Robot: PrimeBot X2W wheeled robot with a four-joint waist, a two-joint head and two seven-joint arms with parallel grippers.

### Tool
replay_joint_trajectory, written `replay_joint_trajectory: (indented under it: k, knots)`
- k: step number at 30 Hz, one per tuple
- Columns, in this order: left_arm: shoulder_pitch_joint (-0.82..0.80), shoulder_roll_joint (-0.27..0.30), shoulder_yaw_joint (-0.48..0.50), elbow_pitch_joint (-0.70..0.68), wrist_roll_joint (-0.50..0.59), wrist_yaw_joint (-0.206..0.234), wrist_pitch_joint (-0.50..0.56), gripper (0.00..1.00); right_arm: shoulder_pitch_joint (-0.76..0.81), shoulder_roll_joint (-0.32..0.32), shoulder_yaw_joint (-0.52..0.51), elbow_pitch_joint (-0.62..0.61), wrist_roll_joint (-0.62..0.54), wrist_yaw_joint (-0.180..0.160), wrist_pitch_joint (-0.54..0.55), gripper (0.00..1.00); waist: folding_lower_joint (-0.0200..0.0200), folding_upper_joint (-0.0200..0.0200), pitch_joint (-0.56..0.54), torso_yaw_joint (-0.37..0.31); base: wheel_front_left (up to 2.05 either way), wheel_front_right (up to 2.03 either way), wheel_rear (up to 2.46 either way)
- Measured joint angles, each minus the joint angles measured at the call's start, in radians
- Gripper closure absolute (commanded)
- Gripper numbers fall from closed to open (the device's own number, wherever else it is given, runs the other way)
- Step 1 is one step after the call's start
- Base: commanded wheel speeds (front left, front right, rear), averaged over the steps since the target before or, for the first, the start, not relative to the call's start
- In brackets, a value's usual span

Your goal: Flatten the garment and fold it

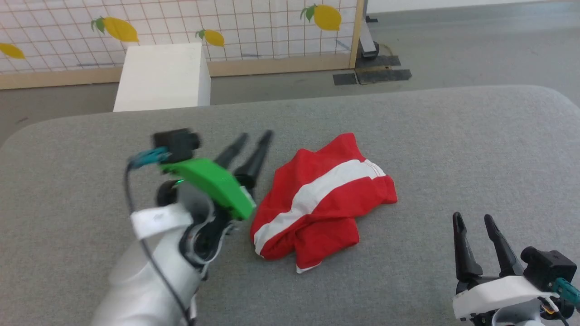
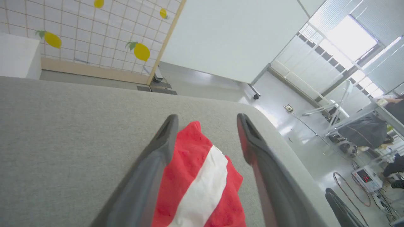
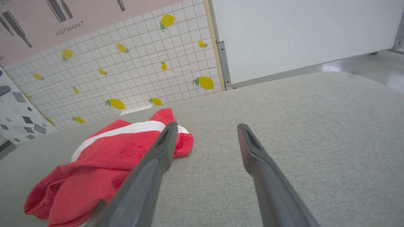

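- The garment (image 1: 317,203) lies bunched in a heap at the middle of the grey padded table (image 1: 453,136). Its layers overlap, and a broad white stripe (image 1: 312,195) runs on a slant across the top. No print shows, so it is probably on a side turned under.
- As I judge it, nothing has been flattened. No waistband or leg opening is laid out plainly, so the first job is to find an edge to pull on.
- The left gripper (image 1: 256,136) hovers just left of the heap, pointing toward the far side. Its jaws are parted and hold nothing.
- In the left wrist view the red cloth sits in the gap between the two dark fingers (image 2: 151,164), but the arm is high above the table and points level, not lined up to take the garment. The tips touch neither the cloth nor the table.
- The right gripper (image 1: 473,219) sits at the near right, well apart from the garment. Its jaws are also spread and empty, and bare table lies under them.
- It seems to be waiting there so that it can come in from the opposite side and the two arms can draw the cloth apart.
- Bare table around the heap leaves room to spread it.
- A white box (image 1: 163,77) and a lemon-patterned panel (image 1: 226,27) stand beyond the far edge, clear of the work.
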Motion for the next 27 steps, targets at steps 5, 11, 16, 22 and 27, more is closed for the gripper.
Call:
replay_joint_trajectory:
  k: [5, 11, 16, 22, 27]
  knots:
    - [0.125, 0.068, 0.047, -0.069, 0.131, 0.091, -0.219, 0.0, -0.017, 0.001, -0.009, 0.003, 0.014, 0.0, 0.063, 0.0, 0.0, 0.0, -0.019, 0.018, 0.0, 0.0, 0.0]
    - [0.292, 0.067, 0.115, -0.171, 0.234, 0.182, -0.245, 0.0, -0.142, 0.0, -0.028, 0.046, 0.001, 0.0, 0.235, 0.0, 0.0, 0.0, -0.013, 0.04, 0.0, 0.0, 0.0]
    - [0.381, 0.03, 0.165, -0.239, 0.293, 0.205, -0.248, 0.0, -0.334, 0.0, -0.027, 0.125, -0.108, 0.0, 0.436, 0.0, 0.0, 0.0, 0.02, 0.054, 0.0, 0.0, 0.0]
    - [0.401, -0.006, 0.177, -0.27, 0.317, 0.204, -0.248, 0.0, -0.538, -0.034, 0.017, 0.275, -0.221, 0.0, 0.686, 0.0, 0.0, 0.0, 0.077, 0.082, 0.0, 0.0, 0.0]
    - [0.382, -0.029, 0.169, -0.271, 0.332, 0.193, -0.249, 0.0, -0.623, -0.094, 0.054, 0.376, -0.275, 0.0, 0.781, 0.0, 0.0, 0.0, 0.125, 0.131, 0.0, 0.0, 0.0]
